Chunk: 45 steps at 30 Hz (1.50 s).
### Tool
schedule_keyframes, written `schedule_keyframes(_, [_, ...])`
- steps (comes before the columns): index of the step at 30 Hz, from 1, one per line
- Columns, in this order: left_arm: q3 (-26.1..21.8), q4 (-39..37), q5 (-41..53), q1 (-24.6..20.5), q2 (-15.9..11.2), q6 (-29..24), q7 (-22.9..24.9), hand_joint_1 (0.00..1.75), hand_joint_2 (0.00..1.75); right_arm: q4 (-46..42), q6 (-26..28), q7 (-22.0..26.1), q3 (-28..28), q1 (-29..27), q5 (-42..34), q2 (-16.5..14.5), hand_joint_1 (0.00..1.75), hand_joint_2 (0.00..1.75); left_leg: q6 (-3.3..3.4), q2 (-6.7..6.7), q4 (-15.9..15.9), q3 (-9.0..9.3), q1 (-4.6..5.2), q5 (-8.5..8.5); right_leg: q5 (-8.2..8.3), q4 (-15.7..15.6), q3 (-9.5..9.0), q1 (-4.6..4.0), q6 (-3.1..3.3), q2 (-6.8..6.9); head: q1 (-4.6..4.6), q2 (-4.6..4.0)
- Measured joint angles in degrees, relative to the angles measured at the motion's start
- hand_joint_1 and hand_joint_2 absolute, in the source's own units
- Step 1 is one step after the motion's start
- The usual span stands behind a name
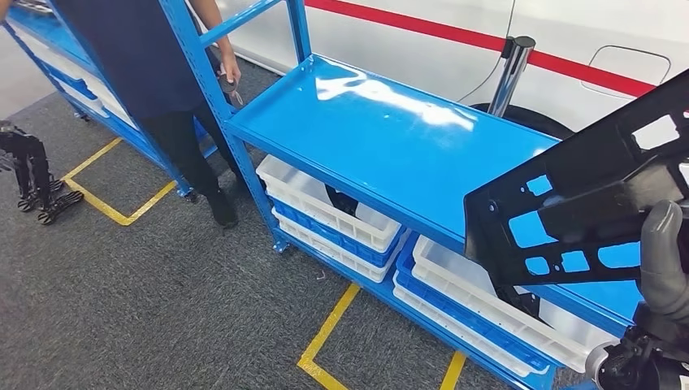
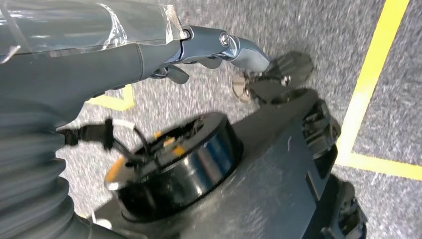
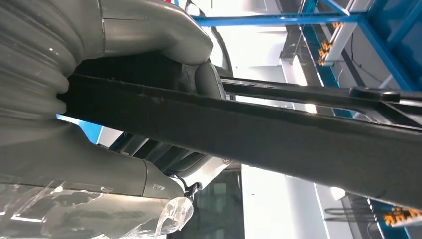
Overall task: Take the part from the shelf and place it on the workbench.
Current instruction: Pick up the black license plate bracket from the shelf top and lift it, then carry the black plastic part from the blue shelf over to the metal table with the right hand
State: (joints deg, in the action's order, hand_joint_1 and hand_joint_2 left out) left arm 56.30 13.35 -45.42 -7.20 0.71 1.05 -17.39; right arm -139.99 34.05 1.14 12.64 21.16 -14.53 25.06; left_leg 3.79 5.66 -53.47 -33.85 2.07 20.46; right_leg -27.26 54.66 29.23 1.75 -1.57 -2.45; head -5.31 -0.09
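One part [image 1: 585,203], gripped in right hand [image 1: 662,260]

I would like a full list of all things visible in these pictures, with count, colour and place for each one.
part: one, black, perforated plate, held above the shelf's right end
shelf: one near, blue, in front; another blue rack at far left
crates: several, white and blue, stacked under the top shelf board
floor lines: yellow, on grey carpet
vehicle body: white, behind the shelf and a red barrier belt
post: one, chrome, behind the shelf
person: one, dark clothes, beside the shelf
left hand: grey, hanging over the floor, holding nothing
right hand: grey, gripping the part
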Motion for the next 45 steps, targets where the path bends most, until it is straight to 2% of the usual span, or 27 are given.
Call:
schedule_keyframes(2, [0.0, 0.0, 0.0, 0.3, -0.1, 0.0, -0.1, 0.00, 1.75, 0.0, -0.1, 0.2, 0.0, 0.0, -0.4, -0.1, 1.75, 1.75, -1.06, -1.54, -3.0, -1.46, -0.15, 2.02, 0.33, -0.2, -0.02, 0.45, 0.39, 1.45, -0.06, -0.01])
schedule_keyframes(5, [0.0, 0.0, 0.0, 0.3, -0.1, 0.0, -0.1, 0.00, 1.75, 0.0, -0.3, 0.7, 0.0, -0.2, -1.3, -0.2, 1.75, 1.75, -3.03, -4.37, -14.7, -6.46, -1.63, 7.67, 0.46, -0.2, 0.16, 0.82, 0.43, 3.52, -0.11, -0.02])
schedule_keyframes(6, [0.0, 0.0, 0.0, 0.3, -0.1, 0.0, -0.1, 0.00, 1.75, 0.0, -0.4, 0.9, 0.0, -0.3, -1.7, -0.2, 1.75, 1.75, -3.55, -4.66, -17.4, -7.57, -2.20, 8.47, 0.47, -0.2, 0.20, 0.99, 0.37, 4.24, -0.12, -0.02])
schedule_keyframes(7, [0.0, 0.0, 0.0, 0.3, -0.1, 0.0, -0.1, 0.00, 1.75, 0.0, -0.6, 1.1, 0.0, -0.3, -2.0, -0.2, 1.75, 1.75, -4.00, -4.85, -17.9, -7.59, -2.69, 8.22, 0.48, -0.2, 0.21, 1.21, 0.24, 4.94, -0.12, -0.02])
schedule_keyframes(8, [0.0, 0.0, 0.0, 0.3, -0.1, 0.0, -0.1, 0.00, 1.75, 0.0, -0.8, 1.3, 0.0, -0.4, -2.2, -0.2, 1.75, 1.75, -4.39, -5.11, -15.9, -6.36, -3.05, 6.94, 0.47, -0.2, 0.18, 1.49, 0.03, 5.58, -0.11, -0.02])
schedule_keyframes(10, [0.0, 0.0, 0.1, 0.3, -0.1, 0.1, -0.1, 0.00, 1.75, 0.0, -1.1, 1.6, 0.0, -0.4, -2.7, -0.2, 1.75, 1.75, -5.07, -7.02, -6.8, -1.47, -3.40, 3.28, 0.41, -0.2, -0.01, 1.95, -0.68, 6.72, -0.11, -0.01])
schedule_keyframes(12, [0.0, 0.0, 0.1, 0.2, -0.1, 0.1, -0.1, 0.00, 1.75, 0.0, -1.3, 1.7, 0.0, -0.5, -2.9, -0.3, 1.75, 1.75, -4.89, -9.05, -0.2, 1.78, -2.97, 1.47, 0.40, -0.4, -0.20, 1.93, -1.66, 7.62, -0.10, 0.00])
schedule_keyframes(13, [0.0, 0.0, 0.0, 0.1, -0.1, 0.1, -0.1, 0.00, 1.75, 0.0, -1.5, 1.8, 0.0, -0.5, -3.0, -0.3, 1.75, 1.75, -4.52, -9.37, 0.9, 2.05, -2.66, 1.49, 0.41, -0.6, -0.29, 1.79, -2.13, 8.07, -0.10, 0.00])
schedule_keyframes(15, [0.0, 0.0, 0.0, 0.2, -0.1, 0.1, -0.1, 0.00, 1.75, 0.0, -1.8, 1.8, 0.0, -0.5, -3.2, -0.3, 1.75, 1.75, -3.33, -8.20, 0.8, 1.72, -2.35, 1.42, 0.36, -1.0, -0.58, 1.75, -3.01, 8.80, -0.10, 0.00])
schedule_keyframes(17, [0.1, 0.0, 0.0, 0.4, -0.2, 0.0, -0.1, 0.00, 1.75, 0.0, -2.0, 1.8, 0.0, -0.7, -3.3, -0.3, 1.75, 1.75, -2.25, -6.96, 1.2, 1.94, -2.35, 1.08, -1.34, 0.7, -0.12, 1.84, -3.28, 7.13, -0.09, -0.01])
schedule_keyframes(20, [0.1, 0.0, 0.0, 0.3, -0.2, 0.0, -0.1, 0.00, 1.75, 0.0, -2.2, 1.9, -0.1, -1.0, -3.5, -0.3, 1.75, 1.75, -0.63, -5.14, 1.3, 2.04, -1.96, 0.79, -7.44, 12.6, 5.37, 1.02, -2.19, 3.27, -0.08, 0.00])
schedule_keyframes(21, [0.1, 0.0, 0.0, 0.2, -0.1, 0.0, -0.1, 0.00, 1.75, 0.0, -2.3, 1.9, -0.1, -1.2, -3.7, -0.3, 1.75, 1.75, -0.34, -4.39, 1.3, 2.03, -1.73, 0.76, -8.48, 16.3, 7.29, 0.63, -1.85, 2.89, -0.09, 0.00])
schedule_keyframes(22, [0.1, 0.0, -0.1, 0.3, -0.1, 0.0, -0.1, 0.00, 1.75, 0.0, -2.3, 1.9, -0.1, -1.4, -3.8, -0.3, 1.75, 1.75, -0.24, -3.52, 1.2, 2.06, -1.56, 0.73, -8.32, 17.8, 8.29, 0.29, -1.55, 2.72, -0.09, 0.00])
schedule_keyframes(23, [0.1, 0.0, -0.1, 0.3, -0.1, 0.0, -0.1, 0.00, 1.75, 0.0, -2.4, 1.9, -0.1, -1.5, -4.0, -0.3, 1.75, 1.75, -0.20, -2.62, 1.2, 2.11, -1.42, 0.72, -6.97, 16.9, 8.10, 0.07, -1.28, 2.59, -0.09, 0.00])
schedule_keyframes(24, [0.1, 0.0, -0.1, 0.4, -0.1, 0.0, -0.1, 0.00, 1.75, 0.0, -2.5, 1.9, -0.1, -1.6, -4.1, -0.3, 1.75, 1.75, -0.19, -1.72, 1.1, 2.16, -1.34, 0.72, -4.86, 13.8, 6.85, -0.05, -1.04, 2.21, -0.09, 0.00])
schedule_keyframes(26, [0.1, 0.0, -0.2, 0.3, -0.1, 0.0, -0.1, 0.00, 1.75, 0.0, -2.6, 1.9, -0.3, -1.7, -4.3, -0.3, 1.75, 1.75, -0.31, -0.08, 0.4, 1.93, -1.19, 0.82, -0.81, 5.5, 3.35, 0.08, -0.71, -0.64, -0.09, 0.00])
schedule_keyframes(28, [0.1, 0.0, -0.2, 0.3, 0.0, 0.0, -0.1, 0.00, 1.75, 0.0, -2.7, 2.0, -0.4, -1.8, -4.8, -0.4, 1.75, 1.75, -0.59, 1.25, 0.0, 1.25, -1.16, 0.82, 0.81, 1.2, 1.68, 0.20, -0.54, -2.74, -0.08, 0.00])
schedule_keyframes(30, [0.1, 0.0, -0.2, 0.4, -0.1, 0.0, -0.1, 0.00, 1.75, 0.0, -2.9, 2.2, -0.5, -1.9, -5.2, -0.4, 1.75, 1.75, -1.06, 2.43, 0.0, 0.61, -1.29, 0.57, 1.08, 0.6, 1.61, 0.20, -0.24, -1.65, -0.08, 0.00])
schedule_keyframes(32, [0.1, 0.0, -0.2, 0.6, -0.1, 0.0, -0.1, 0.00, 1.75, 0.0, -3.0, 2.4, -0.6, -1.9, -5.6, -0.4, 1.75, 1.75, -1.81, 0.47, -1.8, -0.37, -1.12, 1.51, 1.29, 0.3, 1.40, 0.40, 0.17, -0.03, -0.15, 0.00])
schedule_keyframes(34, [0.1, 0.0, -0.2, 0.5, 0.0, -0.1, 0.0, 0.00, 1.75, 0.0, -3.1, 2.6, -0.7, -2.0, -5.8, -0.4, 1.75, 1.75, -2.79, -3.22, -8.1, -3.43, -1.32, 4.67, 1.36, 0.1, 1.17, 0.55, 0.37, 1.58, -0.24, -0.01])
schedule_keyframes(36, [0.1, 0.0, -0.2, 0.4, 0.0, -0.1, 0.0, 0.00, 1.75, 0.0, -3.1, 2.7, -0.8, -2.2, -6.0, -0.5, 1.75, 1.75, -3.67, -4.55, -16.0, -7.54, -2.23, 7.64, 1.25, 0.1, 1.13, 0.61, 0.33, 3.20, -0.26, -0.01])
schedule_keyframes(37, [0.1, 0.0, -0.2, 0.3, 0.0, -0.1, 0.1, 0.00, 1.75, 0.0, -3.1, 2.8, -0.9, -2.3, -6.1, -0.5, 1.75, 1.75, -4.00, -4.74, -17.8, -8.56, -2.64, 7.89, 1.16, 0.1, 1.08, 0.70, 0.23, 3.99, -0.25, 0.00])
schedule_keyframes(38, [0.1, 0.0, -0.2, 0.3, 0.0, -0.1, 0.1, 0.00, 1.75, 0.0, -3.2, 2.8, -0.9, -2.4, -6.2, -0.5, 1.75, 1.75, -4.31, -4.95, -17.2, -8.31, -3.00, 7.08, 1.04, 0.1, 0.97, 0.84, 0.07, 4.76, -0.25, 0.00])
schedule_keyframes(39, [0.1, 0.0, -0.2, 0.4, 0.0, -0.1, 0.2, 0.00, 1.75, 0.0, -3.2, 2.8, -0.9, -2.4, -6.3, -0.5, 1.75, 1.75, -4.58, -5.41, -14.1, -6.77, -3.27, 5.38, 0.90, 0.1, 0.79, 1.02, -0.14, 5.50, -0.25, 0.00])
schedule_keyframes(41, [0.1, 0.0, -0.2, 0.3, 0.0, -0.1, 0.4, 0.00, 1.75, 0.0, -3.2, 2.9, -0.9, -2.5, -6.4, -0.5, 1.75, 1.75, -4.91, -8.20, -4.9, -1.85, -3.34, 1.67, 0.55, -0.1, 0.24, 1.14, -0.77, 6.74, -0.27, 0.00])
schedule_keyframes(43, [0.1, 0.0, -0.2, 0.2, 0.1, -0.1, 0.4, 0.00, 1.75, 0.0, -3.2, 3.0, -0.9, -2.5, -6.5, -0.5, 1.75, 1.75, -4.45, -10.27, 0.1, 0.57, -2.88, 0.23, 0.37, -0.4, -0.25, 1.02, -1.61, 7.73, -0.26, 0.00])
schedule_keyframes(45, [0.1, 0.0, -0.1, 0.1, 0.1, -0.1, 0.5, 0.00, 1.75, 0.0, -3.3, 3.2, -0.9, -2.6, -6.7, -0.5, 1.75, 1.75, -3.44, -9.43, 0.6, 0.34, -2.34, 0.22, 0.36, -1.1, -0.76, 1.10, -2.55, 8.91, -0.25, 0.00])
